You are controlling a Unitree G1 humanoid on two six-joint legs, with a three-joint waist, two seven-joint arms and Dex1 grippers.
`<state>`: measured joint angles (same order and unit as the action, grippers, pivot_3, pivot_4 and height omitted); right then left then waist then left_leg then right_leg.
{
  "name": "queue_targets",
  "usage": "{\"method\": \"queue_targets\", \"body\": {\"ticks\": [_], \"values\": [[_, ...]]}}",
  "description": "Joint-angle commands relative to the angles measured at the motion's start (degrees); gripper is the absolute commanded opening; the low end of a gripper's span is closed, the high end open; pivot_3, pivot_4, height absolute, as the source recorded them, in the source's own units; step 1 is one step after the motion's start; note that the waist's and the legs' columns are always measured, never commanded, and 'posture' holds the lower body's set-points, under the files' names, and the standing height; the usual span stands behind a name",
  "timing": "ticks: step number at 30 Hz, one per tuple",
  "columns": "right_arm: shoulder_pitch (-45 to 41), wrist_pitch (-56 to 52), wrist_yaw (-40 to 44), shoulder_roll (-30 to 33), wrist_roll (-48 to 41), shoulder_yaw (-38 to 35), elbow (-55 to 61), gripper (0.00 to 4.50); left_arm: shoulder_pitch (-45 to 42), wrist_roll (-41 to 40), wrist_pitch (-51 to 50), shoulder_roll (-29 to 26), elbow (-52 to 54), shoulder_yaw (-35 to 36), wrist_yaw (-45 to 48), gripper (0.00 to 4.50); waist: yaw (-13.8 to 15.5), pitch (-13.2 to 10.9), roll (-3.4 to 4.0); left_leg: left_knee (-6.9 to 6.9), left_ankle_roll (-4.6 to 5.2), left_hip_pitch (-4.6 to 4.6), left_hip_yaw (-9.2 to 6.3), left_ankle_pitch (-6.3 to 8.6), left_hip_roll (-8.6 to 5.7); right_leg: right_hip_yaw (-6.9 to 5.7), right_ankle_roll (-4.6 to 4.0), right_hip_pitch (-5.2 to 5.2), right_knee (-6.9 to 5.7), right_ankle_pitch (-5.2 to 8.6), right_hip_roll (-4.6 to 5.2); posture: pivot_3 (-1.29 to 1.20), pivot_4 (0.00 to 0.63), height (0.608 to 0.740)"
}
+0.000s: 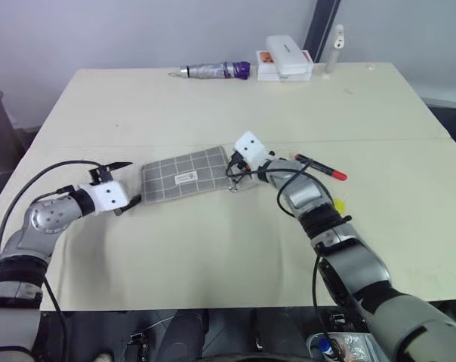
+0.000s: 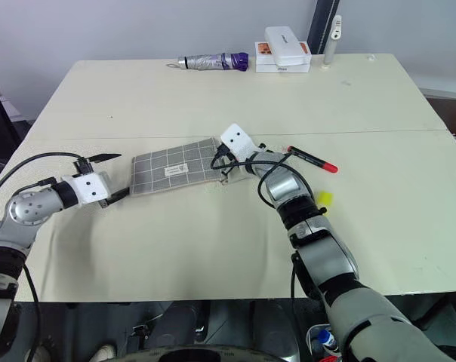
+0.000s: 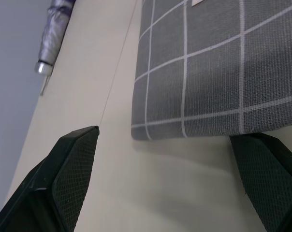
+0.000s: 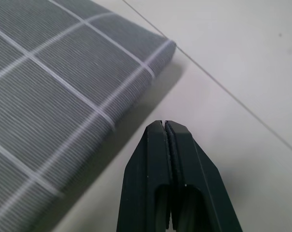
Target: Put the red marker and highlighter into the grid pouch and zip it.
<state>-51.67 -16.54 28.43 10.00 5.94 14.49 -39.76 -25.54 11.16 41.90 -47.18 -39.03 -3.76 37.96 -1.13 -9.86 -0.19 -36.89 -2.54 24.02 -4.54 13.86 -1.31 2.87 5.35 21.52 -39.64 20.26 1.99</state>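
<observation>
The grid pouch (image 1: 185, 175) lies flat, red marker (image 1: 320, 167) outside it.

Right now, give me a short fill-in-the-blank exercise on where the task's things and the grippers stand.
1. The left gripper is ____ beside the grid pouch.
2. The right gripper is ____ on nothing.
3. The red marker lies on the ____.
4. The highlighter is ____ in colour.

Missing words: open; shut; table; yellow

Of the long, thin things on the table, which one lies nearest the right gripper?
The red marker, lying flat just beyond the right gripper. The highlighter sits further back along that arm; the silver tube and white stick are at the far edge.
</observation>
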Motion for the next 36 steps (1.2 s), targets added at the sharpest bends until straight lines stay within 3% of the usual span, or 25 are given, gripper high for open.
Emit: {"method": "queue_targets", "body": {"ticks": [1,18,21,28,32,36], "values": [[-2.20,2.57,1.23,-0.97,0.91,0.84,-0.20,0.07,-0.20,0.01,3.56,0.84,-1.74,-2.99,3.32,4.50,-0.05,0.00,0.00,0.00,0.00,0.00,0.01,0.00,0.00,0.00,0.00,0.00,0.00,0.00,0.00,0.00,0.150,0.740],[-1.93,6.94,3.41,-1.81,3.61,2.46,-0.52,0.07,1.44,-5.87,7.94,1.83,2.42,-4.06,9.42,4.50,-0.81,0.00,0.00,-0.07,0.00,0.00,0.10,0.00,0.00,0.00,-0.01,0.22,-0.39,0.01,0.01,0.00,0.150,0.740],[-1.71,7.10,3.43,-1.82,3.95,2.36,-0.73,0.00,2.05,-7.71,9.90,1.63,3.62,-3.23,9.89,3.67,-1.32,0.00,0.00,-0.06,0.00,0.00,0.09,0.00,0.00,0.00,-0.01,0.24,-0.40,0.01,0.02,0.00,0.150,0.740],[-1.56,7.45,3.67,-1.62,4.63,2.03,-1.20,0.00,3.19,-10.13,13.12,0.49,4.75,-2.66,11.07,0.03,-1.65,0.00,0.00,-0.10,-0.07,0.35,0.12,-0.05,0.10,0.01,-0.02,0.74,-0.59,0.01,-0.01,0.00,0.150,0.740],[-1.13,8.20,2.54,-0.77,4.62,1.17,0.51,0.00,4.49,-12.87,8.93,1.32,6.56,-1.74,10.77,0.03,-1.68,0.00,0.00,-0.11,-0.07,0.37,0.16,-0.05,0.10,0.02,-0.01,0.76,-0.59,0.01,0.00,0.00,0.150,0.740],[-0.29,9.72,0.82,3.50,5.30,-0.49,5.92,0.00,7.30,-22.09,-7.34,3.61,17.58,1.29,9.25,0.03,-1.45,-0.01,0.00,-0.13,-0.07,0.42,0.14,-0.05,0.09,0.02,-0.01,0.77,-0.60,0.01,0.02,0.00,0.150,0.740]]}}
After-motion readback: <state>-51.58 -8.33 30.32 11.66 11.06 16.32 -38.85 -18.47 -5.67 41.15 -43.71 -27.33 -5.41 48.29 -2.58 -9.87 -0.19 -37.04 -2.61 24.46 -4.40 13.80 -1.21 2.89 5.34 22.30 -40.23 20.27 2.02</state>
